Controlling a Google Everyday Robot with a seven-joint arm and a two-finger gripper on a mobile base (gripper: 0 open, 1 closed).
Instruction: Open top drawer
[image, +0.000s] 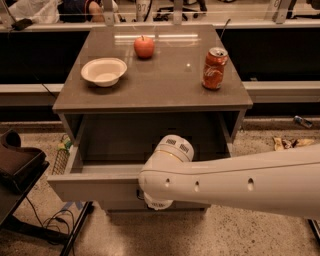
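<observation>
The top drawer (92, 187) of the grey cabinet stands pulled well out toward me, its grey front low in the view and its dark inside showing empty. Its handle is hidden behind my arm. My white arm reaches in from the right, and its wrist covers the middle of the drawer front. The gripper (156, 201) sits at the drawer front under the wrist, mostly hidden.
On the cabinet top (165, 85) stand a white bowl (103, 71), a red apple (144, 46) and an orange soda can (214, 68). A dark chair or case (17, 165) is at the left, with cables on the floor. Litter lies at the right.
</observation>
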